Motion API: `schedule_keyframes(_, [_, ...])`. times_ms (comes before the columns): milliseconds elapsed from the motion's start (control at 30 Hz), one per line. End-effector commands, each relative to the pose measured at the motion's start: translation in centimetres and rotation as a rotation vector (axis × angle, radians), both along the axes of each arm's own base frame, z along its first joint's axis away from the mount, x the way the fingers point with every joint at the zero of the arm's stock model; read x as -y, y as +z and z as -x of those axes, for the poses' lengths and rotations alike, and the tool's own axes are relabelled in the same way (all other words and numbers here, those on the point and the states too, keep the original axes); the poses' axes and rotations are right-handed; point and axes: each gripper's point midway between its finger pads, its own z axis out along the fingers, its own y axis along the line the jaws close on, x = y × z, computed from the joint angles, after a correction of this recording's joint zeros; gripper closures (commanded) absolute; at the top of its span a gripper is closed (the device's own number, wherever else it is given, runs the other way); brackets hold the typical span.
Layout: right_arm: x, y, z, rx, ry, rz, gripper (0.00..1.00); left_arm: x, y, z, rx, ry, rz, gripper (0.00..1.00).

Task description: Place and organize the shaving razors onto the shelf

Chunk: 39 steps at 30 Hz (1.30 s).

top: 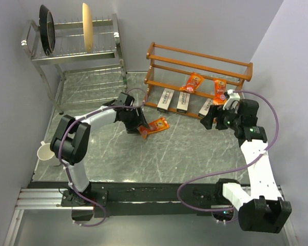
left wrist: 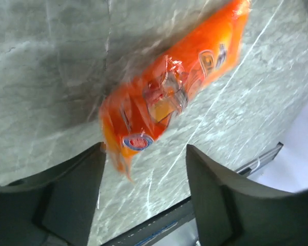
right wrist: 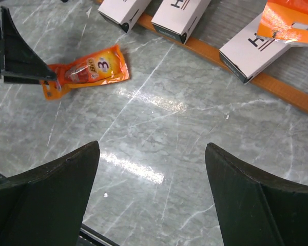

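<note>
The wooden shelf (top: 195, 66) stands at the back right. Three white HARRY'S boxes (top: 167, 99) (top: 184, 102) (top: 208, 107) lean on its lowest rail (right wrist: 277, 84). Two orange packs (top: 192, 82) (top: 219, 88) lie on the shelf above them. A third orange pack (top: 156, 125) lies on the table; it is blurred in the left wrist view (left wrist: 169, 97). My left gripper (top: 140, 128) is open at that pack's near end, which sits by my left finger (left wrist: 77, 195). My right gripper (top: 215, 120) is open and empty over the bare table (right wrist: 151, 169) in front of the shelf.
A steel wire dish rack (top: 77, 46) at the back left holds a dark pan (top: 47, 28) and a pale plate (top: 86, 26). A white funnel-like cup (top: 45, 151) sits at the left edge. The arms' mounting rail (top: 143, 197) runs along the near edge.
</note>
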Motion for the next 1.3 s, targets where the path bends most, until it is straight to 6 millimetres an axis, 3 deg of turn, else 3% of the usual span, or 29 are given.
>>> schedule_keyframes(0, [-0.3, 1.5, -1.2, 0.043, 0.001, -0.022, 0.1, -0.5, 0.8, 0.0, -0.012, 0.077, 0.112, 0.28])
schedule_keyframes(133, [-0.3, 0.7, -1.4, 0.017, 0.004, -0.02, 0.1, -1.7, -0.9, 1.7, -0.086, 0.118, 0.196, 0.34])
schedule_keyframes(433, [-0.5, -0.5, -0.9, -0.014, -0.003, -0.039, 0.09, -1.7, -0.1, 0.9, -0.052, 0.158, 0.407, 0.5])
schedule_keyframes(767, [-0.4, -0.8, -0.6, -0.018, -0.011, -0.035, 0.09, -0.1, 0.7, -1.7, -0.047, 0.184, 0.53, 0.54])
schedule_keyframes(867, [-0.3, -1.0, -0.5, -0.021, -0.015, -0.027, 0.09, 0.4, 0.1, -1.9, -0.075, 0.193, 0.533, 0.6])
schedule_keyframes(1033, [-0.2, -1.0, -0.3, -0.022, -0.025, -0.025, 0.09, 0.6, 0.0, -1.6, -0.097, 0.221, 0.565, 0.81])
schedule_keyframes(1067, [-0.2, -1.1, -0.3, -0.022, -0.026, -0.024, 0.09, 0.8, 0.6, -1.8, -0.092, 0.219, 0.591, 0.84])
schedule_keyframes(1133, [-0.2, -1.2, -0.3, -0.028, -0.025, -0.026, 0.09, 0.8, 1.1, -2.0, -0.084, 0.222, 0.598, 0.99])
schedule_keyframes(1267, [-0.1, -0.8, -0.7, -0.019, -0.03, -0.022, 0.09, 1.3, 4.9, -2.4, -0.013, 0.202, 0.66, 0.99])
